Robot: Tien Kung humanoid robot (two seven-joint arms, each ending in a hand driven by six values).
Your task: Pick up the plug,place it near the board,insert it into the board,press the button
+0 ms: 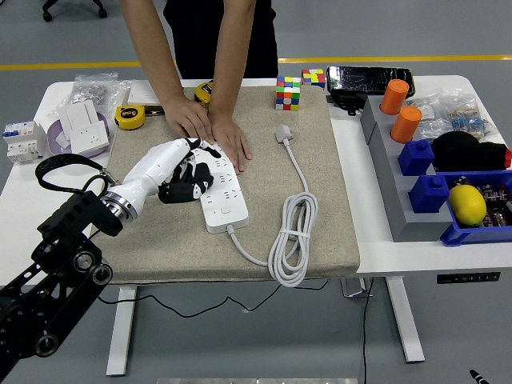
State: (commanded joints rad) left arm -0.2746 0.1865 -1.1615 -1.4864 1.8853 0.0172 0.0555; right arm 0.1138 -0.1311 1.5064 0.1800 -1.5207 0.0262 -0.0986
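Currently my left hand (178, 172) lies over the white power strip (220, 195) on the beige mat (320, 200), its fingers (192, 190) curled above the black plug (194, 178), which sits against the strip's upper sockets. At the strip's far end, a person's two hands (212, 132) press flat on it. Beside the strip, its coiled white cable (292, 240) rests on the mat.

far side: rubik's cube (288, 93), yellow tape measure (130, 117), black case (370, 80). right side: two orange cylinders (394, 96), blue blocks (416, 157), lemon (468, 205) in blue bin (453, 233). left: white circuit breaker (22, 140), purple bowl (62, 148).
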